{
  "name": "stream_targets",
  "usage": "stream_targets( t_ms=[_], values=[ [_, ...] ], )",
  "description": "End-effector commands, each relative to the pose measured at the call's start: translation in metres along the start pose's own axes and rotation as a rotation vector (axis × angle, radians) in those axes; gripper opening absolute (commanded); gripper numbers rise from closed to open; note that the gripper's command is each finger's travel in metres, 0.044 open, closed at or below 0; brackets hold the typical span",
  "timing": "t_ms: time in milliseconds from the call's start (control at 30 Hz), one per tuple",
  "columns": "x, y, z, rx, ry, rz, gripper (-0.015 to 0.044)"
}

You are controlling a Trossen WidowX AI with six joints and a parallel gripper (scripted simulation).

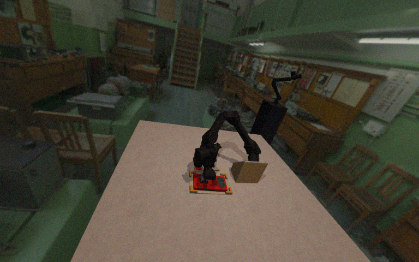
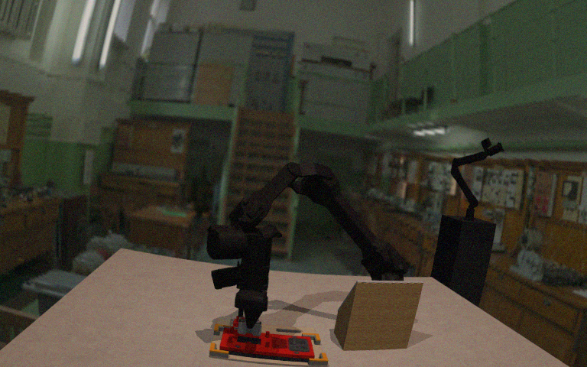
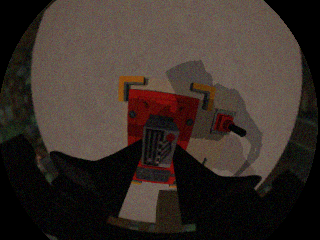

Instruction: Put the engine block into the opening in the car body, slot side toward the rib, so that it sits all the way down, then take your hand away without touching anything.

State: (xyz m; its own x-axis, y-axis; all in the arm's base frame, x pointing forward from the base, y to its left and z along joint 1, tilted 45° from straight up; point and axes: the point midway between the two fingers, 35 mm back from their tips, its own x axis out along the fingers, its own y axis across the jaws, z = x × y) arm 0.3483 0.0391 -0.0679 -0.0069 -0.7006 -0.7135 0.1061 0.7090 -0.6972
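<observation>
While my arm is arching over from the right of the exterior frame, my gripper is pointing straight down at the left end of the red car body, clamped on the grey engine block. In the wrist view the block is sitting between my two dark fingers, just below frame centre, overlapping the near part of the car body; it seems to be resting in or on the body's opening, though the picture is too dim to say how deep. Orange corner brackets are framing the body on the pale table. A tan cardboard box is standing just right of the body, apart from it, hiding my arm's base. Behind that, at the table's right edge, a black post is carrying a thin camera arm. In the wrist view, a small red piece is lying right of the body.
</observation>
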Motion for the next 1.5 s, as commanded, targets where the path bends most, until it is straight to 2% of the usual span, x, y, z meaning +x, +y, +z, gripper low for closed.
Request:
stream_targets(
  t_ms=[0,1467],
  values=[
    [-0.0001,0.0005,-0.0001,-0.003,0.0,0.003,0.0158],
    [0.007,0.0011,-0.0006,-0.007,0.0,0.003,0.0158]
  ],
)
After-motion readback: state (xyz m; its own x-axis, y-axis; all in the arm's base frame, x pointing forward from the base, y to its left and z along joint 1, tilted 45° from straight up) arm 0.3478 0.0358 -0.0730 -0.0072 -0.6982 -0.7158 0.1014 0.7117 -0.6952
